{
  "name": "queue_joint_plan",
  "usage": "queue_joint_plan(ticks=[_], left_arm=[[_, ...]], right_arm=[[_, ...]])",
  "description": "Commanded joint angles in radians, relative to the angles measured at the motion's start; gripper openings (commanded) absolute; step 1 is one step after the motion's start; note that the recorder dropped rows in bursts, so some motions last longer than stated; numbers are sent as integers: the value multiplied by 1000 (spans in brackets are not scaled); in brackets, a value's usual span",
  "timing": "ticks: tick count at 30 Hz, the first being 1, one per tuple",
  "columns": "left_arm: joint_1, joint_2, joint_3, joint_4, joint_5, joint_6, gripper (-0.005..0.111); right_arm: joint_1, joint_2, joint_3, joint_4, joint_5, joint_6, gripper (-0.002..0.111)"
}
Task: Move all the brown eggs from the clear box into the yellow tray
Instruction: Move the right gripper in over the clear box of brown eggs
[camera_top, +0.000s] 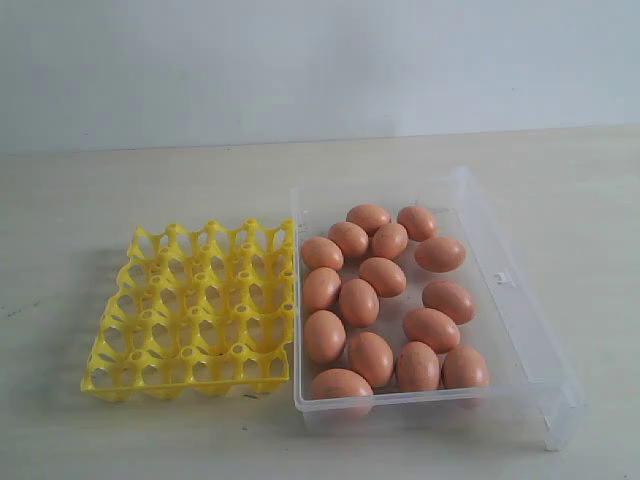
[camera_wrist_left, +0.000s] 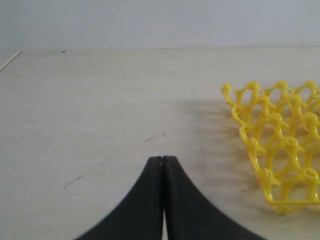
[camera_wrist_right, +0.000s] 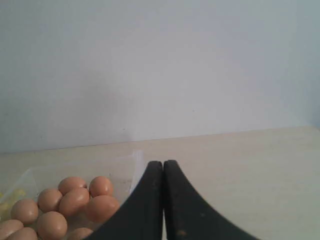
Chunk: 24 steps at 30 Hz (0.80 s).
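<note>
Brown eggs (camera_top: 358, 302) lying loose in clear box (camera_top: 520, 330) beside yellow tray (camera_top: 190, 385) | smooth, fragile (apt to roll): gripping gently across the middle | left hand (camera_wrist_left: 162, 159), right hand (camera_wrist_right: 163, 162) pressing together, empty

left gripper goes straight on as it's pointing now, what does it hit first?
Looks free: ahead of the shut left gripper lies only bare table, then the wall. The yellow tray sits off to one side of that line. Depth unclear; tabletop contact possible.

No legible txt, labels or nos.
</note>
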Motion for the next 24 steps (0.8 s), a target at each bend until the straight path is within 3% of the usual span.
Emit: queue_joint_plan(ticks=[1, 11, 18, 24], left_arm=[[-9, -6, -4, -6, -12, 0, 0], [-9, -6, -4, -6, -12, 0, 0], [-9, -6, -4, -6, -12, 0, 0], [-9, -6, -4, -6, -12, 0, 0]], right_arm=[[-5, -7, 5, 46, -1, 0, 0], [-5, 92, -149, 38, 54, 0, 0], [-5, 388, -253, 38, 83, 6, 0], [0, 660, -394, 50, 213, 214, 0]])
